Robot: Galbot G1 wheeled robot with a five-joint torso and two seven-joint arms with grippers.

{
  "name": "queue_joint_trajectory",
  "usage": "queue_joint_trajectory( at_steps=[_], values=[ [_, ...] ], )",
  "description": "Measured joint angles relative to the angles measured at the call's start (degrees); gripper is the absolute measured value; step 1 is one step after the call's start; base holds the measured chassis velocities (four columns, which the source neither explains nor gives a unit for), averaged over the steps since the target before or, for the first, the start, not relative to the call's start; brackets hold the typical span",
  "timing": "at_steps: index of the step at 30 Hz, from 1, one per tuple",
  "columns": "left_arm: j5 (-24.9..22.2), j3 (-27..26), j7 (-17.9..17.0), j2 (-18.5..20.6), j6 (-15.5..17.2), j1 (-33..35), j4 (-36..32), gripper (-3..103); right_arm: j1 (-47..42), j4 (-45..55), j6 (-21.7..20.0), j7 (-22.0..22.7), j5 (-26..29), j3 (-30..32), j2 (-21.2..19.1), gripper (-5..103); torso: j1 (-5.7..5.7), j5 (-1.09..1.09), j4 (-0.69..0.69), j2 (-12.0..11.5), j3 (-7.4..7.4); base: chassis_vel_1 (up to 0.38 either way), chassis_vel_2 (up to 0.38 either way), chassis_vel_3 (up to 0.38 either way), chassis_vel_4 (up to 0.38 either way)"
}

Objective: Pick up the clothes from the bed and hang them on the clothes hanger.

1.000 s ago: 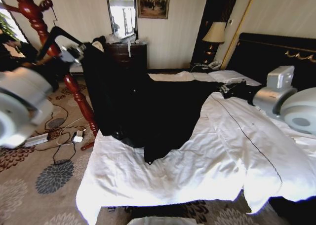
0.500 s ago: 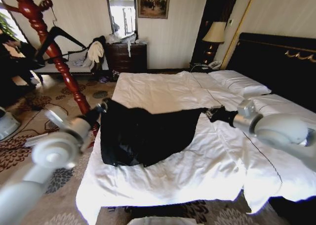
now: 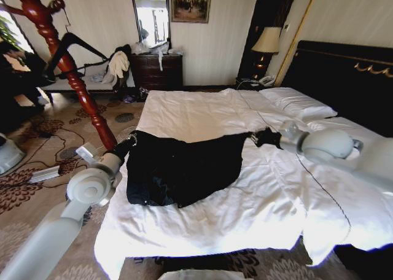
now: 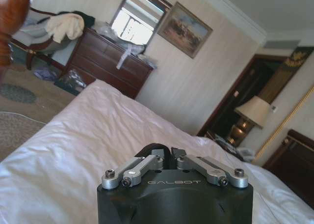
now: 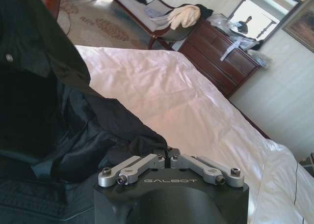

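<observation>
Only the right gripper still pinches the black jacket (image 3: 184, 169) where it lies spread across the bed (image 3: 202, 225).

From where I stand, the left gripper (image 3: 127, 143) is letting go of the garment's edge at about 9 o'clock of the cloth, fingers opening on dark fabric, and the right gripper (image 3: 263, 137) clamps the opposite corner at about 2 o'clock, its jaws pressed together on a fold. The jacket sags flat on the white sheets between them. The black clothes hanger (image 3: 77, 46) hangs on the red wooden coat stand (image 3: 67, 65) off at 10 o'clock, well apart from the bed. To do this well, I reckon both grippers should open and let go, leaving the jacket on the bed.
</observation>
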Motion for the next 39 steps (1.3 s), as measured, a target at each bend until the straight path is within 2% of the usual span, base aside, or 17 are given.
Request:
queue_joint_trajectory(
  at_steps=[1,4,6,9,11,14,16,19,21,22,23,24,25,28,31,34,39],
  values=[
    [0.16,0.00,0.15,0.04,0.19,0.24,-0.06,13,0.17,0.22,-0.05,0.03,-0.15,-0.36,0.68,0,-0.01,0.02,-0.01,0.00,0.00,0.000,0.000,0.000,0.000],
    [1.98,-0.14,0.38,0.46,1.08,1.91,-0.07,29,0.71,1.12,-0.11,0.21,-0.98,-2.09,4.35,0,-0.01,0.00,0.02,-0.01,0.00,0.000,0.000,0.000,0.000],
    [2.32,-0.25,0.45,0.64,1.33,2.19,-0.07,29,0.73,1.31,-0.11,0.27,-1.10,-2.36,4.91,0,0.00,0.00,0.03,0.00,0.00,0.000,0.000,0.000,0.000],
    [4.73,-2.07,2.38,2.92,3.96,5.13,-1.47,45,0.89,2.36,-0.12,-0.03,-1.90,-3.47,7.58,0,-0.01,0.01,0.02,0.00,-0.01,0.000,0.000,0.000,0.000],
    [5.02,-2.68,2.88,3.58,4.49,5.88,-2.19,51,0.93,2.70,-0.11,-0.36,-2.18,-3.68,8.06,-1,-0.01,0.01,0.03,0.00,-0.01,0.000,0.000,0.000,0.000],
    [5.49,-3.72,3.24,4.61,4.83,6.80,-3.49,67,0.89,3.68,-0.11,-0.89,-2.76,-4.22,8.86,15,-0.01,0.00,0.05,0.00,-0.01,0.000,0.000,0.000,0.000],
    [5.72,-3.89,3.24,4.73,4.78,6.81,-3.65,67,0.86,3.90,-0.11,-1.35,-3.15,-4.37,8.99,15,-0.01,0.00,0.04,0.00,-0.01,0.000,0.000,0.000,0.000],
    [6.13,-4.36,3.25,4.68,3.92,6.78,-4.17,83,0.84,4.00,-0.04,-2.81,-3.73,-4.52,8.75,31,-0.01,0.00,0.02,0.00,-0.01,0.000,0.000,0.000,0.000],
    [6.13,-4.49,3.24,4.63,3.84,6.88,-4.37,83,0.84,3.91,-0.02,-3.08,-3.64,-4.52,8.54,31,-0.01,0.00,0.03,0.00,0.00,0.000,0.000,0.000,0.000],
    [6.13,-4.69,3.24,4.56,3.74,7.11,-4.60,88,0.87,3.76,-0.01,-3.51,-3.48,-4.50,8.32,37,-0.01,-0.01,0.03,0.00,0.00,0.000,0.000,0.000,0.000],
    [6.13,-4.69,3.24,4.56,3.74,7.11,-4.60,88,0.87,3.76,-0.01,-3.51,-3.48,-4.50,8.32,37,-0.01,-0.01,0.03,0.00,0.00,0.000,0.000,0.000,0.000],
    [6.13,-5.25,3.24,4.46,3.65,7.80,-5.05,94,1.00,3.42,0.12,-4.60,-3.14,-4.43,7.97,41,-0.01,-0.01,0.04,0.00,0.00,0.000,0.000,0.000,0.000],
    [6.12,-6.65,3.41,4.30,3.49,9.40,-5.79,100,1.79,3.09,0.16,-5.60,-0.69,-3.94,7.86,58,-0.01,0.00,0.03,0.00,0.00,0.000,0.000,0.000,0.000],
    [6.03,-7.67,3.56,4.34,3.48,10.17,-5.93,100,3.15,1.78,-1.04,-5.56,0.25,-3.03,7.79,74,-0.01,0.00,0.03,0.00,0.00,0.000,0.000,0.000,0.000],
    [5.79,-8.03,3.58,4.53,3.44,10.16,-5.90,100,3.67,0.89,-2.20,-5.67,-0.81,-2.73,7.51,80,-0.01,-0.01,0.03,0.00,0.00,0.000,0.000,0.000,0.000],
    [5.69,-8.38,3.57,4.87,3.39,10.05,-5.89,100,4.39,1.12,-2.93,-2.87,1.17,-2.32,8.34,95,0.00,-0.01,0.04,0.00,0.00,0.000,0.000,0.000,0.000],
    [5.86,-8.88,3.69,4.97,3.28,10.24,-6.01,100,6.35,4.74,-3.76,1.08,7.09,-0.82,13.23,100,0.00,-0.01,0.03,0.00,0.00,0.000,0.000,0.000,0.000]
  ],
)
